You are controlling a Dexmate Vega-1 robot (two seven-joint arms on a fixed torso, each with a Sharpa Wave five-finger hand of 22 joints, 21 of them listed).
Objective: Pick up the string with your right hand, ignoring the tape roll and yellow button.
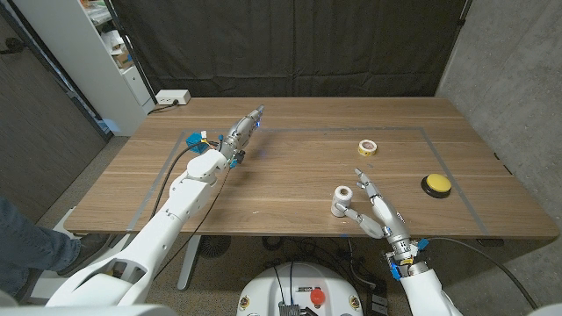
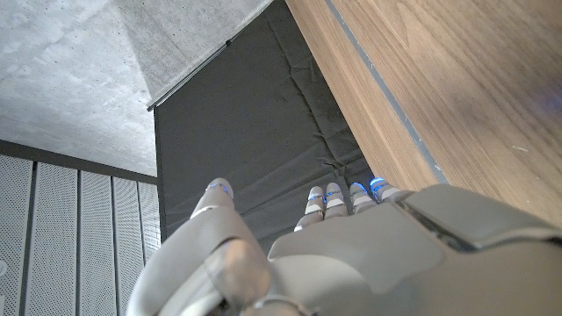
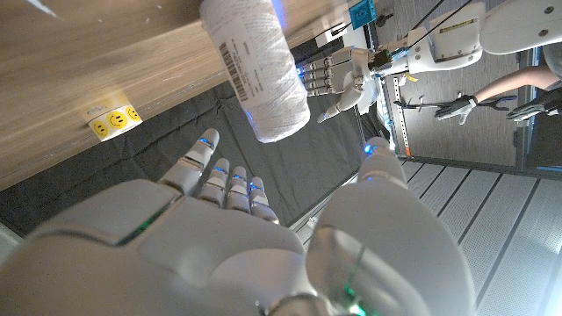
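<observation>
The right hand (image 1: 373,211) hovers at the near edge of the wooden bench (image 1: 290,189), fingers spread and grasping nothing; the white spool of string (image 1: 342,200) stands just beside its thumb, between thumb and fingers in the right wrist view, and I cannot tell whether they touch; farther right sits the yellow button (image 1: 435,184) on its black base; beyond the spool lies the yellow tape roll (image 1: 368,147), well apart; toward the back, just left of centre, the left hand (image 1: 246,127) is extended, fingers straight, released.
</observation>
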